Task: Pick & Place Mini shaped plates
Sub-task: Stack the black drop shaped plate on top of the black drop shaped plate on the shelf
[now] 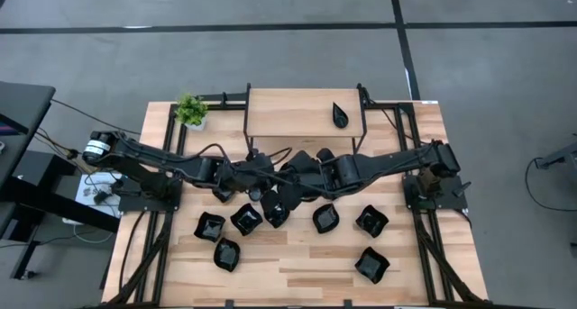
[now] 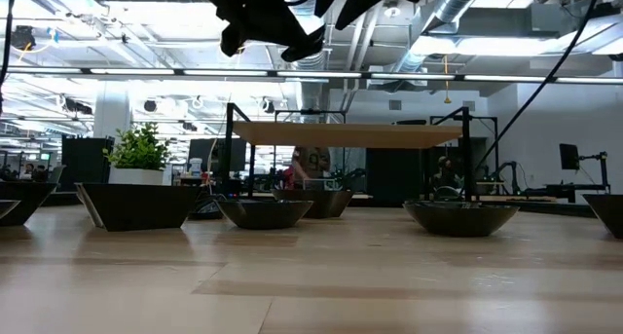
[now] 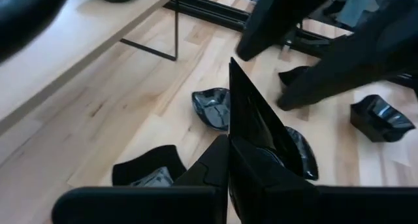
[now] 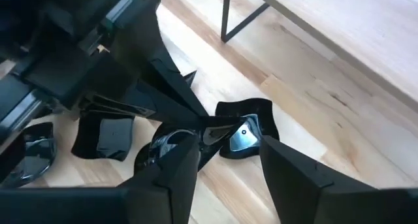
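High view: both arms reach in over the middle of the table (image 1: 297,277) and meet there, above the mini shaped plates (image 1: 245,219) lying on the wood. 6 of these glossy black dishes show clear of the arms, in a loose band across the near half of the table. 1 more, a teardrop plate (image 1: 340,115), lies alone on the raised shelf (image 1: 288,115) at the far side. A potted plant (image 1: 190,111) stands at the shelf's left corner.

The left gripper (image 3: 228,152) is clamped on a held plate (image 3: 256,123), which stands on edge between its 2 fingers and juts forward past them. The low view shows both grippers well above the tabletop, so this plate hangs in the air.

The right gripper (image 4: 225,162) faces the left one at close range with its 2 fingers partly open and nothing between them. The held plate sits just ahead of those fingers; whether it touches them I cannot tell. Below their gap a squarish wavy plate (image 4: 245,129) lies flat on the table.
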Robot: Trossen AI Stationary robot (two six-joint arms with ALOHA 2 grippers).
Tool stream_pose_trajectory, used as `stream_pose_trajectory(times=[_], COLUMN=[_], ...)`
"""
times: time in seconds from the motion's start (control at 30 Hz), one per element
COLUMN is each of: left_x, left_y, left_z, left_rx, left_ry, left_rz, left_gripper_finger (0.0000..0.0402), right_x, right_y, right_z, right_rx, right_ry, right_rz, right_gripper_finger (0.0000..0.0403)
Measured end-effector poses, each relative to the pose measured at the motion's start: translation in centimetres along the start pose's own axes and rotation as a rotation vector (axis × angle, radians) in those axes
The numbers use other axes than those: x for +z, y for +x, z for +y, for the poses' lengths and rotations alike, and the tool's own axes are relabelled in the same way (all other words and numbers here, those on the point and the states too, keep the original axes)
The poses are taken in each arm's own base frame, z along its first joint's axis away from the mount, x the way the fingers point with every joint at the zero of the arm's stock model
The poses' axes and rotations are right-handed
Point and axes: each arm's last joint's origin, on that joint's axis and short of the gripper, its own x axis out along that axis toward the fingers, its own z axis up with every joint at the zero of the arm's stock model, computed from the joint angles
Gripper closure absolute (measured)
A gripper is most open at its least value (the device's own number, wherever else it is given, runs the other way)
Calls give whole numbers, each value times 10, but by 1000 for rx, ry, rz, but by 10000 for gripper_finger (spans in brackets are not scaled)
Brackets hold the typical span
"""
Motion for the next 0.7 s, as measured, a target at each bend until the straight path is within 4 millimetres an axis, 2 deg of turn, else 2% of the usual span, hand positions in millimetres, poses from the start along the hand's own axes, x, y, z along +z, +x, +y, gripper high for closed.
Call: stream_pose_trajectory(times=[0.27, 0.7], left_x=[-1, 0], left_y=[-1, -1], left_z=[-4, -6], left_rx=[-50, -111], left_ry=[2, -3], left_rz=[11, 20], left_gripper_finger=[390, 390], right_x=[2, 1], right_y=[2, 3], right_z=[-2, -2], right_rx=[26, 77], right_ry=[21, 28], right_rz=[42, 108], right_gripper_finger=[254, 246])
